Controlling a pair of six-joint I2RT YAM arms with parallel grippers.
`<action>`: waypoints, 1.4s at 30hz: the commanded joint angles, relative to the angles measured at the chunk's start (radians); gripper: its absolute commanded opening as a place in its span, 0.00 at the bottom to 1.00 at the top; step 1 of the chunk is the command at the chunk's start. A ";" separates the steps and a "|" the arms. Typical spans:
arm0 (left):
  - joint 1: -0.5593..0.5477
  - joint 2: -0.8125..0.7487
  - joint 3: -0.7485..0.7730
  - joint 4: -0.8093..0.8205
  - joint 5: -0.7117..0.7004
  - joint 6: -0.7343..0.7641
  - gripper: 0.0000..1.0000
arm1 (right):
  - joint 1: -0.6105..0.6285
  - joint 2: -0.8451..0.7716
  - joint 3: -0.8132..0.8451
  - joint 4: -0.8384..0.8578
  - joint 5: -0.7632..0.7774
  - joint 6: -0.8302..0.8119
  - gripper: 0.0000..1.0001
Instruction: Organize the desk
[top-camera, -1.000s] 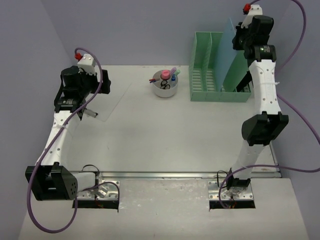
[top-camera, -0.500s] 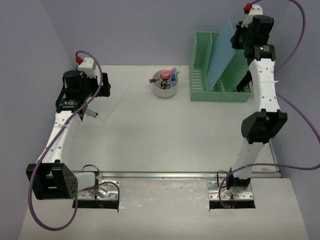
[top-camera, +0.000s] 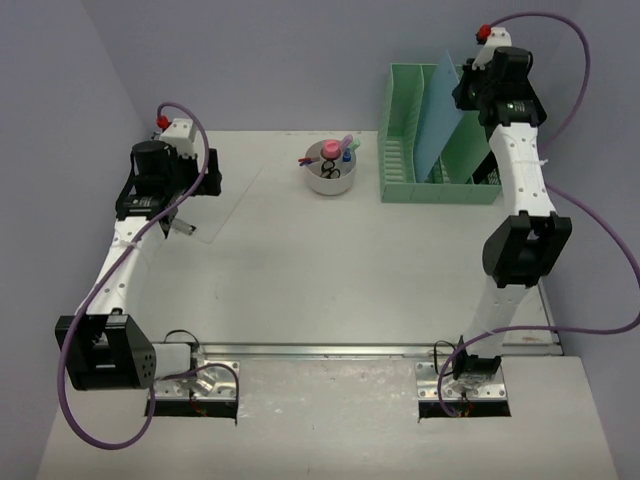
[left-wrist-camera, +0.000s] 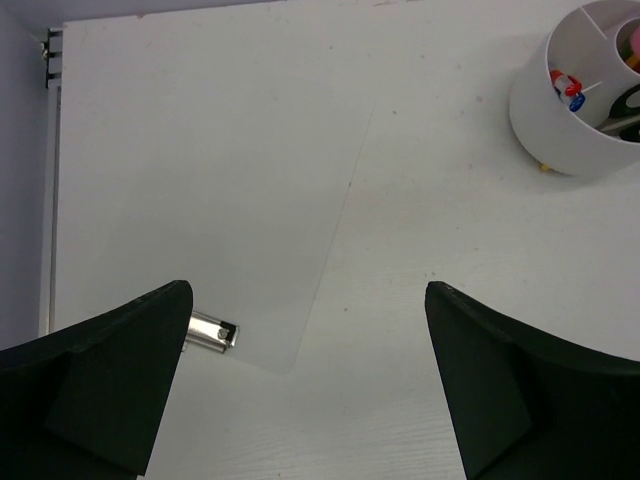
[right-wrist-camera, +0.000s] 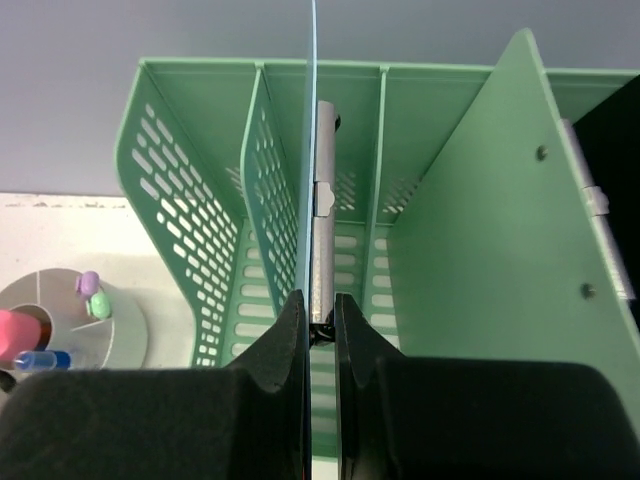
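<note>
Off-white counter (top-camera: 330, 290) fills the top view, a green rack (top-camera: 405, 160) at its far right corner. Left wrist view: the left gripper (left-wrist-camera: 308, 300) has fingers spread wide, holding nothing, above a clear sheet (left-wrist-camera: 200, 200) near the left edge. Right wrist view: the right gripper (right-wrist-camera: 318, 335) has fingers pinching a thin blue sheet (right-wrist-camera: 303, 240) standing in the rack.

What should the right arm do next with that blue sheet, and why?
Probably ease it further down into the rack. The right gripper is shut on the blue sheet, which stands edge-on between two of the rack's dividers. Whether it touches bottom is hidden.
</note>
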 joint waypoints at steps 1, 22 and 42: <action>0.009 0.003 -0.002 0.009 -0.035 0.005 1.00 | 0.001 -0.055 -0.086 0.142 -0.026 -0.024 0.01; 0.174 0.308 0.039 -0.297 -0.406 -0.320 0.77 | 0.001 -0.112 -0.049 0.106 -0.035 -0.067 0.74; 0.251 0.595 0.197 -0.204 -0.320 -0.607 0.77 | 0.197 -0.482 -0.519 0.011 -0.493 -0.362 0.85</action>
